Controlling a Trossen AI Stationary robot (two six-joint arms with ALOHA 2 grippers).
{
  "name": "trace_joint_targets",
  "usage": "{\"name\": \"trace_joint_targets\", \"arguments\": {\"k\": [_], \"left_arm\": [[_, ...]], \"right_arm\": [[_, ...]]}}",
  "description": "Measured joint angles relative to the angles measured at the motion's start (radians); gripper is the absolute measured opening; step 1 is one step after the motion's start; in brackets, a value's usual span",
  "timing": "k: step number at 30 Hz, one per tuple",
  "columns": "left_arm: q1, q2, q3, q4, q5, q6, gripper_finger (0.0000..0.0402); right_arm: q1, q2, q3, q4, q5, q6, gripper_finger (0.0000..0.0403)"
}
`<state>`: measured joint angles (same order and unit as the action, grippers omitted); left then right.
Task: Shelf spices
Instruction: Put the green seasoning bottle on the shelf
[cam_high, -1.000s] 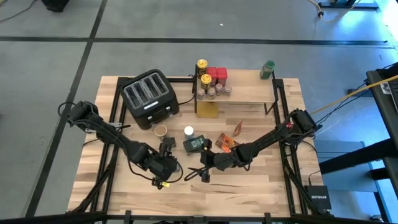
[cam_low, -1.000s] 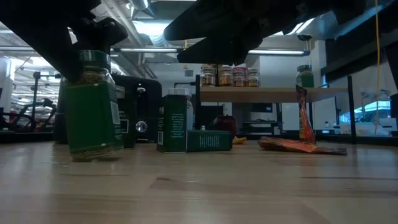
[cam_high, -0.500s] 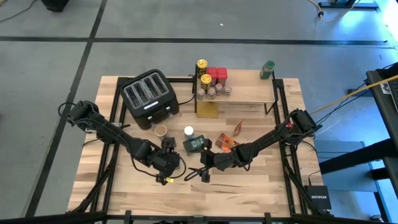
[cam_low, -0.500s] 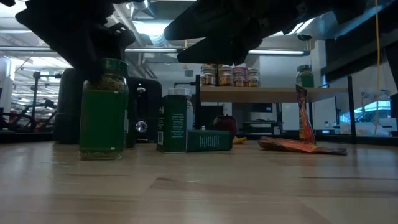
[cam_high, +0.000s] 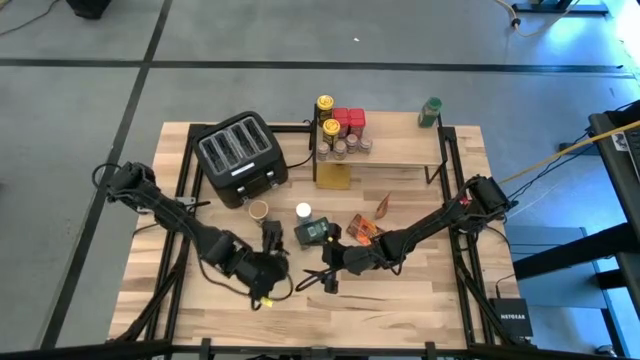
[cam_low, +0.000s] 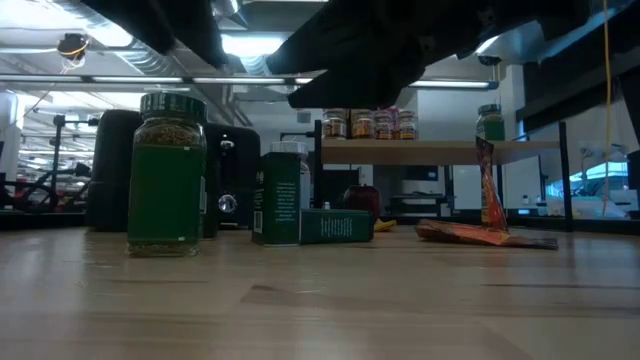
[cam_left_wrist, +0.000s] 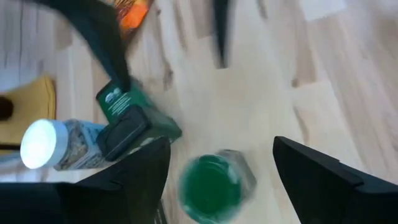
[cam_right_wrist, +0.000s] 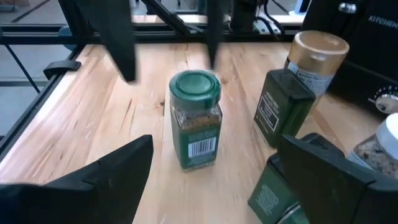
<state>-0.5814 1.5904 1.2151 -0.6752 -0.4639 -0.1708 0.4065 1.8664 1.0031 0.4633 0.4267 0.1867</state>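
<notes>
A green-lidded spice jar (cam_right_wrist: 195, 118) stands upright on the wooden table (cam_high: 420, 300), near the front middle, free of both grippers. It has a green label and brownish contents. In the low view the jar (cam_low: 167, 175) stands alone on the boards with nothing touching it.

The left gripper (cam_high: 262, 283) hangs above the jar, its fingers (cam_left_wrist: 326, 180) spread wide on either side of the green lid (cam_left_wrist: 211, 188) and not touching it. The right gripper (cam_high: 328, 277) sits just beside it, also low over the table and facing the jar, its fingers (cam_right_wrist: 102, 183) wide apart and holding nothing.

Just behind the jar lie more spices: a dark green tin (cam_high: 317, 233) on its side, a white-lidded jar (cam_high: 303, 211), and a tan-lidded jar (cam_high: 258, 209). In the right wrist view the tan-lidded one (cam_right_wrist: 318, 53) stands behind an upright green tin (cam_right_wrist: 283, 113). Orange foil packets (cam_high: 364, 229) lie to the right of these, near the right arm.

The shelf (cam_high: 400, 150) stands at the back of the table, a pale plank on thin black legs. On its left end is a cluster of small jars (cam_high: 343, 133) with yellow and red lids, and a green-lidded jar (cam_high: 429, 111) stands alone at its right back corner. A yellow packet (cam_high: 333, 176) lies on the table under the shelf's left end.

A black four-slot toaster (cam_high: 238, 158) sits at the left of the shelf, well apart from the grippers.
</notes>
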Motion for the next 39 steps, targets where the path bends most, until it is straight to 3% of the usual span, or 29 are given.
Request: {"name": "trace_joint_targets", "arguments": {"k": [4, 10, 17, 26, 35, 39], "left_arm": [[-0.047, -0.026, 0.001, -0.059, -0.045, -0.013, 0.0279], [-0.13, -0.103, -0.002, -0.175, -0.143, -0.166, 0.0279], [-0.191, -0.132, -0.135, -0.162, -0.219, -0.295, 0.0279], [-0.189, -0.132, -0.367, 0.07, -0.275, -0.377, 0.0279], [-0.162, -0.132, -0.526, 0.385, -0.284, -0.327, 0.0279], [-0.132, -0.132, -0.555, 0.409, -0.288, -0.326, 0.0279]], "right_arm": [[0.0, 0.0, 0.0, -0.008, 0.0, 0.014, 0.0351], [0.0, 0.0, 0.0, -0.005, 0.0, 0.017, 0.0351], [0.0, 0.037, 0.023, 0.018, -0.002, 0.018, 0.0351], [0.0, 0.185, 0.133, 0.019, -0.105, 0.018, 0.0351], [-0.009, 0.193, 0.143, 0.005, -0.109, 0.023, 0.0351], [-0.006, 0.193, 0.143, 0.015, -0.216, 0.057, 0.0351]]}}
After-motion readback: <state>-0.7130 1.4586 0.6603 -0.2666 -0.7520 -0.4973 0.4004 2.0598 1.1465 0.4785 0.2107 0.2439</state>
